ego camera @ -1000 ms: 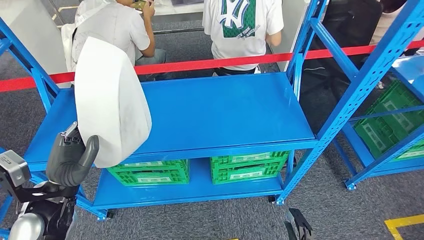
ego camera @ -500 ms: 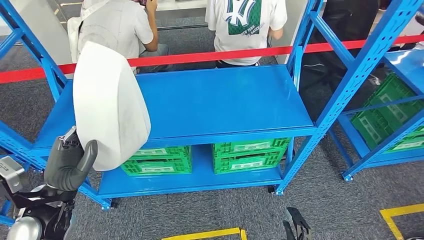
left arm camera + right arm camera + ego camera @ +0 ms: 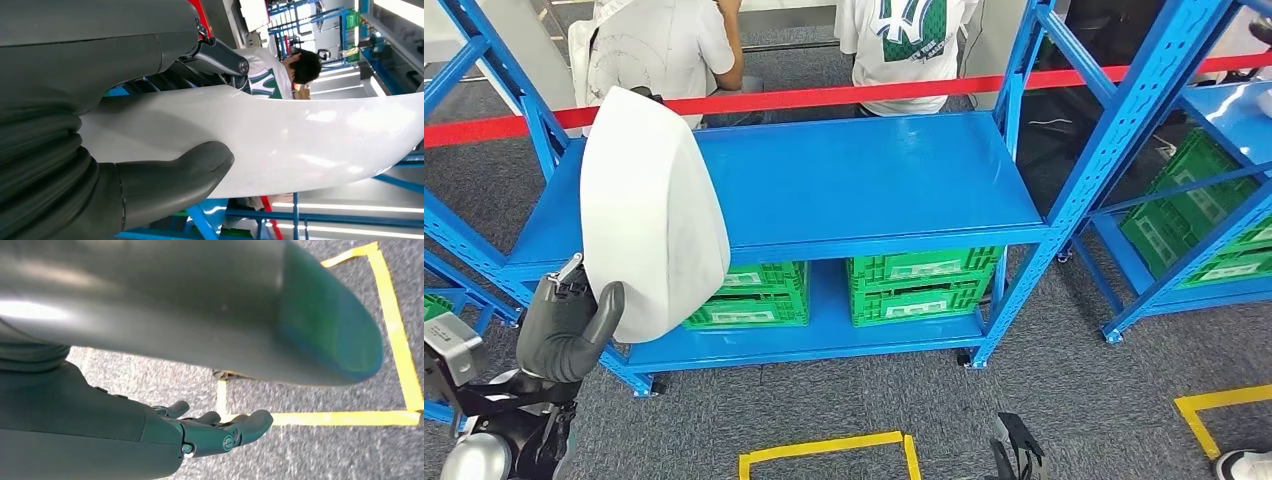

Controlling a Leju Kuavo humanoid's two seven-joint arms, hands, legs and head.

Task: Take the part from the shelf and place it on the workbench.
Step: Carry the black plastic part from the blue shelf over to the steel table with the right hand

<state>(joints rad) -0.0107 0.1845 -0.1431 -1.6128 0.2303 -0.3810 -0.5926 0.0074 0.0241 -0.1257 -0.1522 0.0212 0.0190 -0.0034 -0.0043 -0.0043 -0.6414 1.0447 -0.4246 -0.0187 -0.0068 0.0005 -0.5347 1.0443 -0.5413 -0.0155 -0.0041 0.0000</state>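
1. White part (image 3: 652,212) — your left hand (image 3: 564,328) grips its lower edge and holds it upright in front of the blue shelf (image 3: 844,185), off the shelf board.
2. Your right hand (image 3: 220,432) hangs over grey carpet beside yellow tape (image 3: 400,360) — fingers loosely apart, holding nothing.
3. Green crates (image 3: 919,287) sit on the lower shelf.

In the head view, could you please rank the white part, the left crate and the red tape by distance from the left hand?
1. White part: held in the left hand.
2. Left crate: lower shelf, beside it.
3. Red tape: behind the shelf.
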